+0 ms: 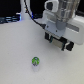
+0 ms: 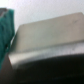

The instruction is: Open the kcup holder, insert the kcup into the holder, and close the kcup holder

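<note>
The kcup (image 1: 35, 61), a tiny round pod with a green and white top, stands on the white table toward the front in the exterior view. My gripper (image 1: 58, 42) hangs low at the exterior view's right, well apart from the pod. Under the white hand I see dark shapes with a paler panel between them, and I cannot tell fingers from the kcup holder there. The wrist view is blurred and very close. It is filled by a grey rectangular panel (image 2: 46, 44) with a dark band beneath, which may be a handle of the holder. A teal-covered fingertip shows at the left edge there.
The white table (image 1: 17, 52) spreads around the pod. Dark equipment (image 1: 7, 20) and a black cable (image 1: 27, 11) lie at the back on the exterior view's left. A teal-covered fingertip (image 2: 5, 31) shows at the wrist view's edge.
</note>
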Available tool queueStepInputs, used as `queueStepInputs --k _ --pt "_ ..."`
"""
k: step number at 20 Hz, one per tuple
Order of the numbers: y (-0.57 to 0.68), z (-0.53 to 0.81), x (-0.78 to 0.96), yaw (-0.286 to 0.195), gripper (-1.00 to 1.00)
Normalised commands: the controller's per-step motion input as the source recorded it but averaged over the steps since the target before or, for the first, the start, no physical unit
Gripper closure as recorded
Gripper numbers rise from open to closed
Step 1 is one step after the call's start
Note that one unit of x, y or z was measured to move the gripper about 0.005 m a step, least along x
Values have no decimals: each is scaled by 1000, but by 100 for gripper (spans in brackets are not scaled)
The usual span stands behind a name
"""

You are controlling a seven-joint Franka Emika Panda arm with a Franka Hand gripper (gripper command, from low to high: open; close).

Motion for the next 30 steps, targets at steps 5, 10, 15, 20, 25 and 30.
queueStepInputs --k 5,10,15,20,25,30 --pt "-531 226 394 -187 -100" --pt "-605 173 391 -205 -100" --pt "-584 55 353 -221 -100" --pt "-434 14 379 -252 -100" --pt "-288 -38 461 -238 -100" --pt "-217 -201 349 -151 -100"
